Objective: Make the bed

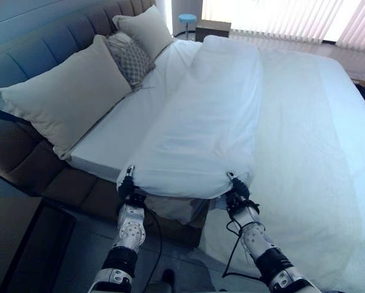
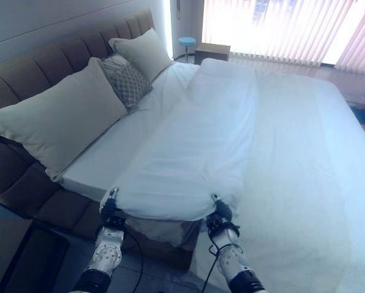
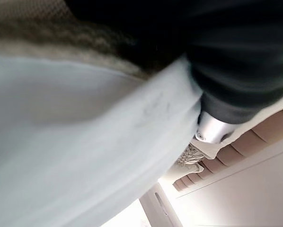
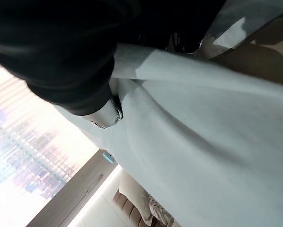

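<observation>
A white duvet point(image 1: 213, 116) lies on the bed, its upper part folded back into a long band that runs from the near side to the far side. My left hand point(image 1: 128, 186) and right hand point(image 1: 238, 194) each grip the near end of that folded band at the bed's edge, about a shoulder's width apart. White cloth point(image 3: 75, 142) presses against my left hand point(image 3: 212, 127) in its wrist view. The duvet point(image 4: 203, 151) likewise runs under my right hand point(image 4: 103, 113). The bare fitted sheet point(image 1: 127, 128) shows between fold and pillows.
Along the padded headboard point(image 1: 42, 43) lean a large white pillow point(image 1: 66, 97), a patterned cushion point(image 1: 129, 58) and another white pillow point(image 1: 144, 27). A blue stool point(image 1: 187, 18) and a nightstand point(image 1: 213, 27) stand beyond the bed. A dark low cabinet point(image 1: 30, 244) stands at my left.
</observation>
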Controlling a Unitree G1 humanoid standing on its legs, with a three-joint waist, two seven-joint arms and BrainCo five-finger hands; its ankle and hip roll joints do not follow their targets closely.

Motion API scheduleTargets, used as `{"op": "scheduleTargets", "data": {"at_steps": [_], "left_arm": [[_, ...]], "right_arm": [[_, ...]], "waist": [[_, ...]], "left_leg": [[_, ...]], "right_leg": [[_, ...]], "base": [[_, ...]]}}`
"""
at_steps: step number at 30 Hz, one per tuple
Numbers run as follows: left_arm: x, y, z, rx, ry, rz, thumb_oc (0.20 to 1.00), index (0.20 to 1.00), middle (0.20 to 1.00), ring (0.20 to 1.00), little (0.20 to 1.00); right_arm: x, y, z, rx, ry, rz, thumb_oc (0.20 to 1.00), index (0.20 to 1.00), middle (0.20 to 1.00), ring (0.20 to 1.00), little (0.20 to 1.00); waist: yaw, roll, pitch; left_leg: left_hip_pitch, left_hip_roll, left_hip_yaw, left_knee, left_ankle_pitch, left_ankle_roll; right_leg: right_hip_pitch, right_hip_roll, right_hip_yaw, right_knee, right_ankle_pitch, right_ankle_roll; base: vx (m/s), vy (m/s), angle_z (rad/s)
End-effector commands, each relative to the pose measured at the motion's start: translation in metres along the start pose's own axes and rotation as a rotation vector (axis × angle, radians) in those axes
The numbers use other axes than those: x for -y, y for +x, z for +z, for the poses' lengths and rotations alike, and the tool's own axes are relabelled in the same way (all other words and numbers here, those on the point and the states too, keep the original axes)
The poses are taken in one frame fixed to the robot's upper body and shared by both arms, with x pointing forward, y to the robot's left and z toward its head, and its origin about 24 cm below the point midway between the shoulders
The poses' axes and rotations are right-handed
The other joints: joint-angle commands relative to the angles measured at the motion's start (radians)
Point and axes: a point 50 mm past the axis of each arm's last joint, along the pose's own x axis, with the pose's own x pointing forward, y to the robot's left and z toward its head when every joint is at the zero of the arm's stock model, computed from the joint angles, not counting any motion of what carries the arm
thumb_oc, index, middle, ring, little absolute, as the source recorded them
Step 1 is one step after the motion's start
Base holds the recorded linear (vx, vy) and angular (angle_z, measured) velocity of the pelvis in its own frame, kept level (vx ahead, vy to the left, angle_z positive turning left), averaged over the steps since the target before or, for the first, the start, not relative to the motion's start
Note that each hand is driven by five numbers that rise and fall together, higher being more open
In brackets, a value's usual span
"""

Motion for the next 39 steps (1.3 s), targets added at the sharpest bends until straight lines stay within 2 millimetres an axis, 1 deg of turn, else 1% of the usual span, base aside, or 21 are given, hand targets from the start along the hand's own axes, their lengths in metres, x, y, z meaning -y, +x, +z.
{"op": "scheduleTargets", "data": {"at_steps": [1,4,6,7,8,9,11,13,14,15,17,21,22,24,26,27,28,30,34,38,39], "left_arm": [[-0.015,-0.006,0.054,0.252,-0.057,-0.01,0.2,0.2,0.2,0.2,0.2],[-0.03,-0.013,0.047,0.223,-0.072,0.039,0.2,0.2,0.2,0.2,0.2],[-0.044,-0.017,0.039,0.188,-0.076,0.085,0.2,0.2,0.2,0.2,0.2],[-0.048,-0.018,0.035,0.174,-0.082,0.1,0.2,0.2,0.2,0.2,0.2],[-0.05,-0.019,0.032,0.163,-0.086,0.111,0.2,0.2,0.2,0.2,0.2],[-0.055,-0.019,0.03,0.149,-0.076,0.13,0.2,0.2,0.2,0.2,0.2],[-0.058,-0.019,0.027,0.138,-0.074,0.145,0.2,0.2,0.2,0.2,0.2],[-0.066,-0.018,0.023,0.118,-0.051,0.184,0.2,0.2,0.2,0.2,0.2],[-0.066,-0.018,0.023,0.118,-0.051,0.183,0.2,0.2,0.2,0.2,0.2],[-0.069,-0.016,0.025,0.12,-0.025,0.199,0.2,0.2,0.2,0.2,0.2],[-0.07,-0.014,0.028,0.133,-0.016,0.205,0.2,0.2,0.2,0.2,0.2],[-0.067,-0.012,0.037,0.162,0.023,0.186,0.2,0.2,0.2,0.2,0.2],[-0.067,-0.012,0.036,0.162,0.023,0.186,0.2,0.2,0.2,0.2,0.2],[-0.061,-0.01,0.042,0.187,0.037,0.161,0.2,0.2,0.2,0.2,0.2],[-0.056,-0.009,0.048,0.212,0.036,0.144,0.2,0.2,0.2,0.2,0.2],[-0.056,-0.009,0.048,0.212,0.036,0.144,0.2,0.2,0.2,0.2,0.2],[-0.048,-0.007,0.054,0.246,0.029,0.116,0.2,0.2,0.2,0.2,0.2],[-0.041,-0.007,0.061,0.28,0.022,0.089,0.2,0.2,0.2,0.2,0.2],[-0.028,-0.007,0.076,0.358,-0.001,0.036,0.2,0.2,0.2,0.2,0.2],[-0.022,-0.008,0.086,0.402,-0.006,0.007,0.2,0.2,0.2,0.2,0.2],[-0.019,-0.008,0.091,0.424,-0.008,0.0,0.2,0.2,0.2,0.2,0.2]], "right_arm": [[-0.015,-0.011,0.028,0.177,0.029,0.16,0.2,0.2,0.2,0.2,0.2],[0.011,-0.024,0.014,0.124,0.015,0.097,0.2,0.2,0.2,0.2,0.2],[0.035,-0.033,-0.002,0.056,-0.026,0.012,0.2,0.2,0.2,0.2,0.2],[0.042,-0.035,-0.007,0.028,-0.038,-0.015,0.2,0.2,0.2,0.2,0.2],[0.048,-0.036,-0.015,-0.008,-0.061,-0.041,0.2,0.2,0.2,0.2,0.2],[0.056,-0.038,-0.021,-0.05,-0.13,-0.069,0.2,0.2,0.2,0.2,0.2],[0.058,-0.038,-0.025,-0.073,-0.137,-0.074,0.2,0.2,0.2,0.2,0.2],[0.063,-0.037,-0.035,-0.144,-0.21,-0.072,0.2,0.2,0.2,0.2,0.2],[0.063,-0.037,-0.035,-0.143,-0.21,-0.071,0.2,0.2,0.2,0.2,0.2],[0.061,-0.034,-0.036,-0.164,-0.27,-0.048,0.2,0.2,0.2,0.2,0.2],[0.057,-0.032,-0.038,-0.187,-0.329,-0.012,0.2,0.2,0.2,0.2,0.2],[0.045,-0.028,-0.036,-0.185,-0.371,0.064,0.2,0.2,0.2,0.2,0.2],[0.045,-0.028,-0.036,-0.185,-0.371,0.064,0.2,0.2,0.2,0.2,0.2],[0.03,-0.024,-0.033,-0.163,-0.399,0.139,0.2,0.2,0.2,0.2,0.2],[0.019,-0.021,-0.029,-0.138,-0.409,0.184,0.2,0.2,0.2,0.2,0.2],[0.019,-0.021,-0.029,-0.138,-0.409,0.184,0.2,0.2,0.2,0.2,0.2],[0.006,-0.019,-0.025,-0.112,-0.399,0.236,0.2,0.2,0.2,0.2,0.2],[-0.009,-0.02,-0.019,-0.072,-0.391,0.3,0.2,0.2,0.2,0.2,0.2],[-0.031,-0.024,-0.005,0.006,-0.371,0.413,0.2,0.2,0.2,0.2,0.2],[-0.04,-0.029,-0.002,0.029,-0.393,0.477,0.2,0.2,0.2,0.2,0.2],[-0.044,-0.032,-0.002,0.03,-0.399,0.504,0.2,0.2,0.2,0.2,0.2]], "waist": [[0.017,-0.006,-0.037],[0.007,-0.007,-0.03],[0.004,-0.008,-0.027],[0.002,-0.008,-0.025],[0.002,-0.009,-0.02],[0.002,-0.01,-0.011],[0.002,-0.012,-0.001],[0.008,-0.013,0.031],[0.008,-0.013,0.031],[0.011,-0.012,0.048],[0.014,-0.011,0.056],[0.017,-0.014,0.055],[0.018,-0.014,0.055],[0.018,-0.013,0.047],[0.018,-0.012,0.044],[0.018,-0.012,0.045],[0.017,-0.012,0.042],[0.015,-0.011,0.041],[0.009,-0.011,0.041],[0.003,-0.009,0.046],[0.001,-0.01,0.054]], "left_leg": [[0.073,-0.034,0.063,-0.131,0.004,-0.002],[0.069,-0.03,0.07,-0.157,0.018,-0.002],[0.068,-0.028,0.071,-0.185,0.031,-0.005],[0.063,-0.026,0.071,-0.191,0.034,-0.008],[0.058,-0.024,0.073,-0.195,0.038,-0.011],[0.045,-0.023,0.068,-0.195,0.043,-0.015],[0.032,-0.021,0.066,-0.195,0.047,-0.018],[0.002,-0.015,0.06,-0.195,0.059,-0.024],[0.001,-0.015,0.059,-0.195,0.059,-0.024],[-0.018,-0.012,0.056,-0.195,0.068,-0.029],[-0.028,-0.011,0.053,-0.195,0.072,-0.032],[-0.03,-0.01,0.051,-0.195,0.068,-0.032],[-0.03,-0.01,0.052,-0.195,0.068,-0.032],[-0.019,-0.011,0.055,-0.195,0.06,-0.029],[-0.01,-0.011,0.057,-0.195,0.055,-0.027],[-0.01,-0.011,0.058,-0.195,0.054,-0.027],[-0.001,-0.012,0.06,-0.195,0.049,-0.025],[0.007,-0.013,0.061,-0.195,0.044,-0.023],[0.017,-0.012,0.068,-0.195,0.038,-0.021],[0.02,-0.012,0.072,-0.195,0.036,-0.021],[0.015,-0.012,0.075,-0.195,0.037,-0.022]], "right_leg": [[-0.061,0.057,0.034,-0.025,0.035,0.004],[-0.048,0.07,0.038,-0.08,0.048,0.006],[-0.042,0.074,0.036,-0.105,0.057,0.008],[-0.043,0.074,0.028,-0.117,0.062,0.011],[-0.045,0.074,0.022,-0.124,0.066,0.012],[-0.052,0.076,0.016,-0.132,0.07,0.012],[-0.06,0.075,0.011,-0.134,0.073,0.012],[-0.088,0.076,0.001,-0.133,0.081,0.013],[-0.089,0.075,0.001,-0.133,0.081,0.013],[-0.105,0.076,-0.005,-0.133,0.084,0.012],[-0.113,0.076,-0.01,-0.138,0.089,0.013],[-0.11,0.079,-0.009,-0.153,0.095,0.016],[-0.11,0.079,-0.009,-0.154,0.095,0.016],[-0.097,0.079,-0.001,-0.161,0.093,0.017],[-0.087,0.08,0.003,-0.165,0.091,0.017],[-0.086,0.08,0.003,-0.165,0.091,0.017],[-0.078,0.079,0.007,-0.168,0.089,0.018],[-0.07,0.078,0.012,-0.171,0.089,0.018],[-0.06,0.078,0.019,-0.175,0.089,0.017],[-0.057,0.076,0.021,-0.179,0.091,0.018],[-0.062,0.076,0.023,-0.178,0.095,0.019]], "base": [[0.02,-0.013,-0.14],[-0.01,-0.033,-0.03],[-0.02,-0.05,0.1],[-0.04,-0.057,-0.01],[-0.08,-0.065,0.01],[-0.11,-0.067,0.04],[-0.1,-0.05,0.07],[-0.09,-0.055,0.11],[-0.08,-0.042,0.08],[-0.06,-0.032,0.07],[-0.03,-0.028,0.09],[0.02,-0.013,0.05],[0.04,0.005,0.03],[0.05,0.006,0.01],[0.02,0.003,0.0],[0.03,0.013,0.01],[0.0,0.0,0.0],[0.02,0.012,0.0],[0.0,0.0,0.0],[-0.01,0.004,-0.01],[-0.05,0.013,-0.05]]}}
